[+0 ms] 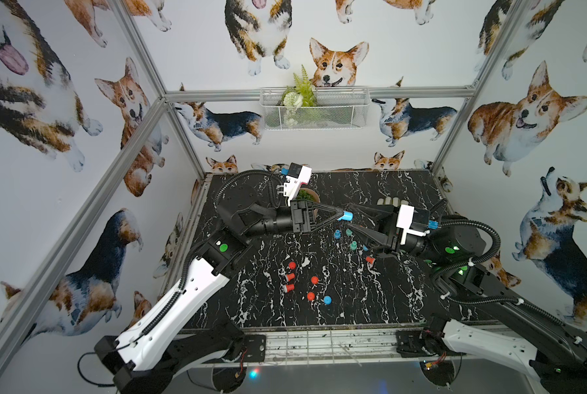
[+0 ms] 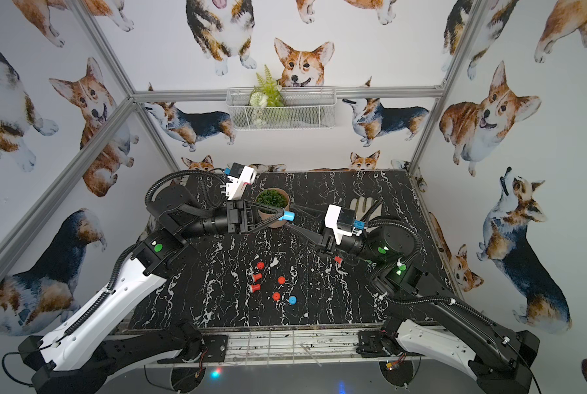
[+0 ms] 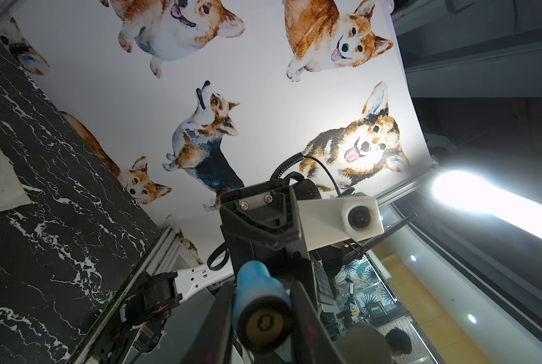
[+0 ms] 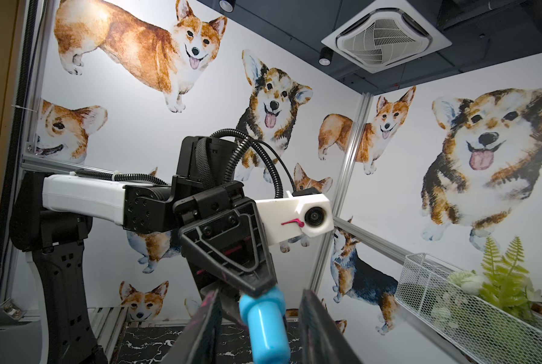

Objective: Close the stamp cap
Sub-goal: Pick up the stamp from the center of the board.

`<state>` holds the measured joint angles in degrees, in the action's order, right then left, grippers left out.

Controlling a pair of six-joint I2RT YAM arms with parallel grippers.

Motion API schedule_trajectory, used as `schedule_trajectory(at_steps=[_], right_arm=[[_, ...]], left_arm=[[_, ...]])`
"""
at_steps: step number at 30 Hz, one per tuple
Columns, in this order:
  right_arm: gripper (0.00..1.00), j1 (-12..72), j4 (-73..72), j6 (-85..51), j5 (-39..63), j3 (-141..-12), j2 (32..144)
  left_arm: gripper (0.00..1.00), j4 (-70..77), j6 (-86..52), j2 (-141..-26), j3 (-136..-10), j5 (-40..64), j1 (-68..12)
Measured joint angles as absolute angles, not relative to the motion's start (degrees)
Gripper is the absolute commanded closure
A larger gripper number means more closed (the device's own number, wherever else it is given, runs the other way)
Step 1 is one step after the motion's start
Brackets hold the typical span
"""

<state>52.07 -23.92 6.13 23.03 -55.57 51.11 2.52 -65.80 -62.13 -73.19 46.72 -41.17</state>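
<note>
A blue stamp [image 1: 346, 216] hangs in mid-air over the middle of the black marble table [image 1: 353, 307]. My left gripper [image 1: 339, 215] is shut on its flanged end. In the left wrist view the stamp [image 3: 260, 302] sits between the two fingers, showing a dark ring with a yellow disc. Its smooth blue cylinder, which looks like the cap, points at my right gripper [image 1: 350, 216]. In the right wrist view that gripper [image 4: 260, 294] stands open, a finger on each side of the stamp [image 4: 266, 327] with a gap to each. Both top views show the same pose [image 2: 288, 215].
Loose stamps lie on the table below: red ones [image 1: 291, 265], a blue one [image 1: 327, 300], teal ones [image 1: 353, 245]. A potted plant [image 2: 273, 201] and a glove [image 2: 363, 204] sit behind the grippers. A wire basket [image 1: 314, 107] hangs on the back wall.
</note>
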Motion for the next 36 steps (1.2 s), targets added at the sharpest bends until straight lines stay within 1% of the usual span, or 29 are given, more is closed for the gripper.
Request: schedule_trajectory(at_steps=[6, 11, 16, 24, 36], right_arm=[[0.63, 52.1, -24.2, 6.1, 22.9, -55.6, 51.7], [0.64, 52.1, -24.4, 5.8, 22.9, -55.6, 52.5], [0.69, 52.1, -24.6, 5.6, 23.2, -55.7, 52.9], [0.73, 52.1, -25.0, 4.6, 24.7, -56.5, 53.7], [0.73, 52.0, -25.5, 3.9, 26.1, -56.9, 54.5]], left_arm=[[0.84, 3.1, -66.5, -62.1, -73.3, 47.7, -41.2], [0.84, 4.1, -66.8, -62.2, -73.4, 48.2, -41.2], [0.84, 4.7, -66.8, -62.2, -73.4, 48.2, -41.2], [0.84, 5.1, -66.9, -62.2, -73.3, 48.3, -41.2], [0.84, 5.9, -67.2, -62.0, -73.1, 48.7, -41.1]])
